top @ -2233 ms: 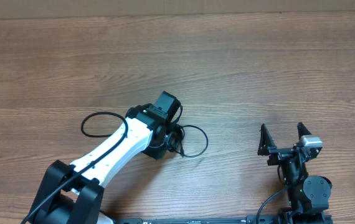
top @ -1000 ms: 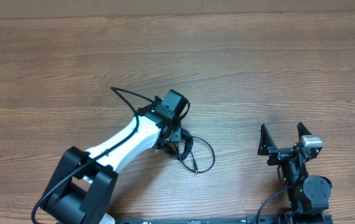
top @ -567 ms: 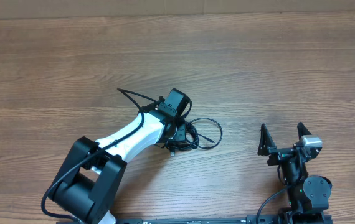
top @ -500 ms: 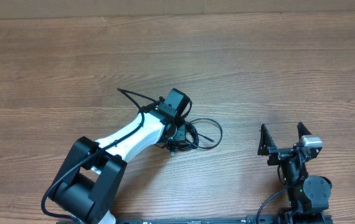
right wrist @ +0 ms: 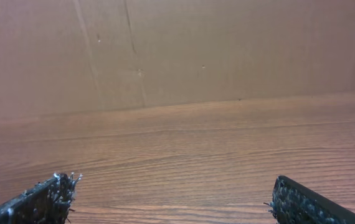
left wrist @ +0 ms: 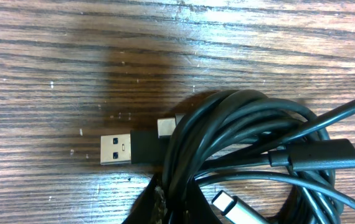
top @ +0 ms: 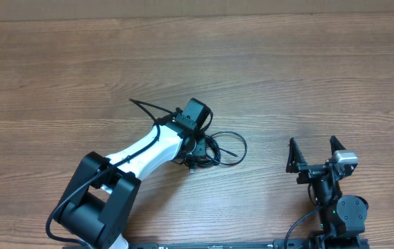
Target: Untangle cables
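A tangled bundle of thin black cables (top: 219, 148) lies on the wooden table, with one loop reaching right. My left gripper (top: 197, 148) is down on the bundle's left side. In the left wrist view the cables (left wrist: 246, 124) fill the lower right of the frame as overlapping loops. A silver USB plug (left wrist: 116, 149) points left and another silver plug (left wrist: 230, 205) lies at the bottom. My left gripper (left wrist: 177, 210) is shut on a strand of the bundle. My right gripper (top: 314, 156) stands open near the front right, far from the cables, and its wrist view (right wrist: 172, 183) shows nothing between the fingers.
The left arm's own thicker black cord (top: 147, 107) arcs out behind its wrist. A brown cardboard wall (right wrist: 177, 50) stands behind the table's far edge. Bare wood (top: 287, 76) surrounds the bundle.
Over the last second my left gripper has closed on the bundle and shifted slightly, and the cable loop swung from lower right to the right. The right arm has stayed still.
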`<state>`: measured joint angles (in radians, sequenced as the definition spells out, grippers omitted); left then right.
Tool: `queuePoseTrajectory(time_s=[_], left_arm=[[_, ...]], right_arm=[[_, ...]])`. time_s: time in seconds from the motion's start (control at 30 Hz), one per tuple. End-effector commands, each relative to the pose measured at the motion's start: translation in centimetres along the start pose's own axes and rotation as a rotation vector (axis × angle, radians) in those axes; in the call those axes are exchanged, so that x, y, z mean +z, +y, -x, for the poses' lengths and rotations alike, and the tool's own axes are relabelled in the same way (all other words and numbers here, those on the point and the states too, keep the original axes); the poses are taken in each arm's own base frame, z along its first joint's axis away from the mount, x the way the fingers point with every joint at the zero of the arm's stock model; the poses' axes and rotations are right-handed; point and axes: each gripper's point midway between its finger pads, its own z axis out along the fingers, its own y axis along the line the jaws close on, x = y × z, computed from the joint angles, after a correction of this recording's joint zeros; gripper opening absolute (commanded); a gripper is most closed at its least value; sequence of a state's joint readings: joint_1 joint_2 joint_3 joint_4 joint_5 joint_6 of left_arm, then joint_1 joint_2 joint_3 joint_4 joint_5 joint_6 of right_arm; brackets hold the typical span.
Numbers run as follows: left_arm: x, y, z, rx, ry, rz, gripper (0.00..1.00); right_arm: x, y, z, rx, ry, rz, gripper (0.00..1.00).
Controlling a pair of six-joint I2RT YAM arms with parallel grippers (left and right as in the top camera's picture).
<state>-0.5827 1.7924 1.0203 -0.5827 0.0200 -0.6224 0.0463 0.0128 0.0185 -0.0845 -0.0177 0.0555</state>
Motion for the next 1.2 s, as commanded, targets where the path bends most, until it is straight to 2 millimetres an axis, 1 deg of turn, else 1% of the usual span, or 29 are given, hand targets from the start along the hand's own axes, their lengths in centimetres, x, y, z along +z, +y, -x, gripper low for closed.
queuePoseTrajectory(time_s=[0.0, 0.13, 0.43, 0.57, 0.7, 0.9, 0.97, 1.17], left_arm=[[1.9, 0.6, -3.0, -0.012, 0.121, 0.012, 0.04], [1.0, 0.2, -2.7, -0.014, 0.105, -0.009, 0.04], [-2.7, -1.1, -0.9, -0.165, 0.008, -0.087, 0.04], [-3.8, -1.6, -0.5, -0.180, -0.014, -0.118, 0.04], [-4.0, -1.7, -0.5, -0.229, -0.011, -0.128, 0.04], [-4.0, -1.7, -0.6, -0.391, 0.001, -0.128, 0.04], [-4.0, -1.8, -0.6, -0.420, 0.007, -0.132, 0.04], [-4.0, -1.9, -1.0, -0.424, 0.025, -0.133, 0.04]], right_arm=[[0.0, -0.2, -0.2, -0.001, -0.003, -0.010, 1.00], [0.0, -0.2, -0.2, -0.001, -0.003, -0.010, 1.00], [0.0, -0.2, -0.2, -0.001, -0.003, -0.010, 1.00], [0.0, -0.2, -0.2, -0.001, -0.003, -0.010, 1.00], [0.0, -0.2, -0.2, -0.001, -0.003, -0.010, 1.00], [0.0, -0.2, -0.2, -0.001, -0.003, -0.010, 1.00], [0.0, -0.2, -0.2, -0.001, -0.003, -0.010, 1.00], [0.0, -0.2, -0.2, -0.001, -0.003, -0.010, 1.00]])
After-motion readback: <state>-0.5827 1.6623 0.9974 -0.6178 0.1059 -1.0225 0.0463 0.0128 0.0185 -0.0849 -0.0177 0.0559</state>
